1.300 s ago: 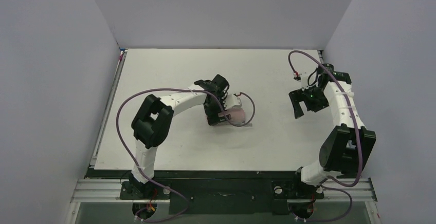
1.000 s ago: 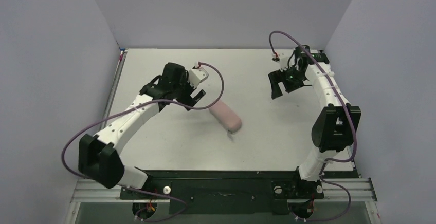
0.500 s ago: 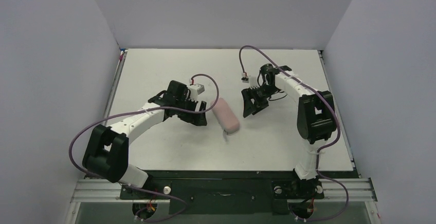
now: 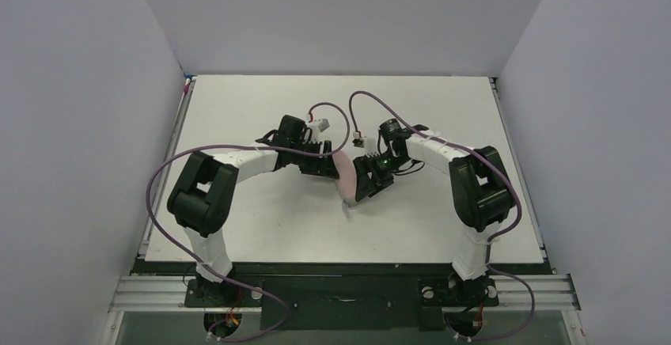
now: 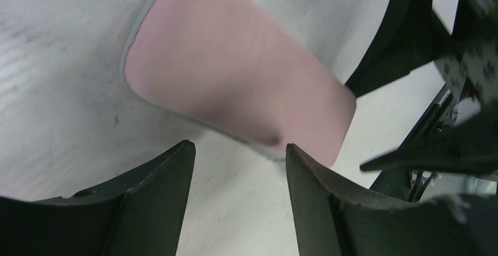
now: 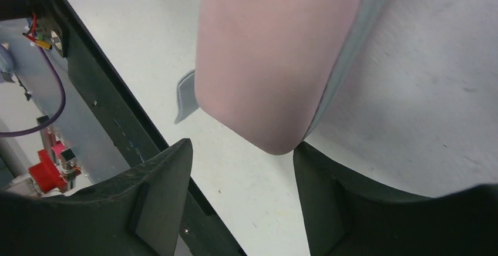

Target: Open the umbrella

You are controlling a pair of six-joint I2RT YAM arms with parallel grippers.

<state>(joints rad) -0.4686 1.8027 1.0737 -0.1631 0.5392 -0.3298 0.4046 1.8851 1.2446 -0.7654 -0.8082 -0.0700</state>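
The folded umbrella, in a small pink oval clamshell case [image 4: 346, 176], lies flat on the white table [image 4: 261, 234], near the middle. My left gripper [image 4: 325, 168] is open at the case's left side; in the left wrist view [image 5: 239, 147] the case [image 5: 235, 86] lies just beyond its fingertips. My right gripper [image 4: 366, 183] is open at the case's right side; in the right wrist view [image 6: 242, 144] the rounded end of the case [image 6: 276, 50] sits just beyond the gap, close to one fingertip [image 6: 305, 156]. Neither holds anything.
A small grey tab [image 6: 187, 94] sticks out beside the case's near end, also seen from above [image 4: 348, 207]. The two grippers are close together across the case. Grey walls stand left, right and behind. The table's dark front edge [image 6: 111, 115] runs near the right gripper.
Both arms have swung in towards the middle. The left gripper has closed in on the case from the left, the right gripper from the right. The case has stayed almost in place.
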